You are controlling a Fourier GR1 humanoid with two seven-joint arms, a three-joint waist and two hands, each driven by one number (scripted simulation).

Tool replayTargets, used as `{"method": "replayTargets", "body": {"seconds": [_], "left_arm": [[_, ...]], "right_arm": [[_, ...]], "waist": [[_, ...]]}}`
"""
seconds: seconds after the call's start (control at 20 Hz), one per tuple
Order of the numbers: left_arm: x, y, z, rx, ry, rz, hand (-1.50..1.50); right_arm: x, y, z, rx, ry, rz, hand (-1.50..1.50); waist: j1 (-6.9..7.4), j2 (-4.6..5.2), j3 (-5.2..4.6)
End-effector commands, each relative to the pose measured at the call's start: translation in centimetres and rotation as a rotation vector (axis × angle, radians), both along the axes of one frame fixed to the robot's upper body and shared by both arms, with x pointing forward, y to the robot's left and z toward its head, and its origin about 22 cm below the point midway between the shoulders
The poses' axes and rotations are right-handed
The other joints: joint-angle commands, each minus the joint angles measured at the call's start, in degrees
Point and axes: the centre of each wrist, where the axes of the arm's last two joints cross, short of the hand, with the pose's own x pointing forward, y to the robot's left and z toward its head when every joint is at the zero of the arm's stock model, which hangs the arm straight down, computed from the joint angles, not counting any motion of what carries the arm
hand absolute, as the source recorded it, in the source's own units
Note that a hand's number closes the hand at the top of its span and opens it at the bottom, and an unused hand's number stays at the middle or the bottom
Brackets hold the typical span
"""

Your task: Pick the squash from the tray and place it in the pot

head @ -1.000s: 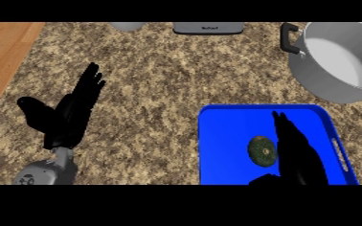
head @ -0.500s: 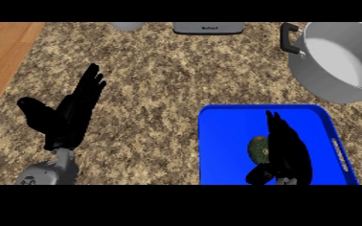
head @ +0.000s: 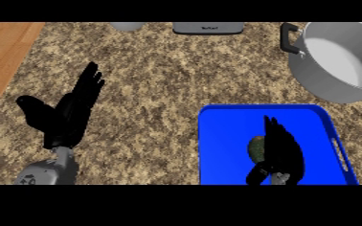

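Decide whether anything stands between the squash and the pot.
Nothing visible does. The squash lies in the tray, partly hidden by the right hand. The pot stands past the tray's far right corner. Between them are only the tray's rim and bare counter.

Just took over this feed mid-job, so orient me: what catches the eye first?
The bright blue tray at lower right, where the right hand lies beside the dark green squash. Next, the big grey pot at the upper right edge. The left hand rests open at the left.
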Motion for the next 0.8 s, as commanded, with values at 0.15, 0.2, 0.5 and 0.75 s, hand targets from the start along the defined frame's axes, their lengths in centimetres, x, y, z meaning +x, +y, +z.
{"method": "replayTargets", "body": {"seconds": [0.15, 0.2, 0.5, 0.75], "left_arm": [[0.3, 1.0, -0.9, -0.011, -0.005, -0.003, 0.00], [0.7, -0.6, 0.2, 0.008, 0.014, 0.002, 0.00], [0.8, -0.7, 1.1, 0.001, -0.014, -0.002, 0.00], [0.4, 0.7, 0.1, 0.001, 0.003, -0.004, 0.00]], "right_arm": [[-0.4, 0.5, -2.1, 0.070, -0.037, 0.065, 1.50], [-0.1, -0.4, 0.3, 0.088, -0.072, 0.093, 1.50], [1.8, 0.0, -3.1, 0.019, -0.120, 0.114, 1.50], [1.1, -1.3, -0.8, 0.023, -0.146, 0.103, 1.50]], "waist": [[-0.08, 0.03, 0.00], [-0.22, -0.03, 0.00], [0.06, 0.02, 0.01], [-0.04, -0.02, -0.01]]}}
